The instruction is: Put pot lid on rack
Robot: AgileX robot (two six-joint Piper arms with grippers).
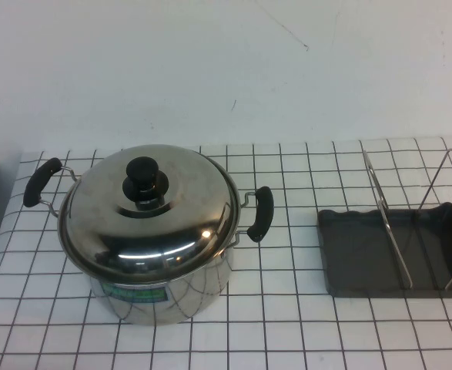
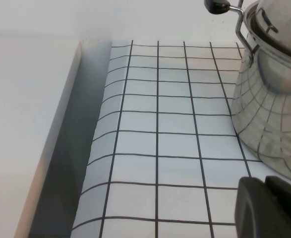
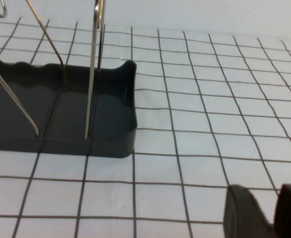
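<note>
The pot lid (image 1: 145, 204) sits closed on the steel pot (image 1: 160, 289), which stands on the gridded worktop (image 1: 287, 324) toward its left edge. The lid's black knob (image 1: 142, 179) points up at its centre, and the pot's two black side handles stick out to either side. What the pot holds is hidden under the lid.

The rack (image 1: 395, 250) stands near the worktop's right edge, well apart from the pot. Its dark grey tray carries only the thin wire prongs (image 1: 387, 216); nothing leans in them.

The left tool (image 2: 269, 208) hangs low over the worktop near the left edge, just beside the pot's wall, its jaws pressed together and holding nothing. The right tool (image 3: 264, 213) hovers above the worktop close to the rack, jaws narrowly parted around nothing.
</note>
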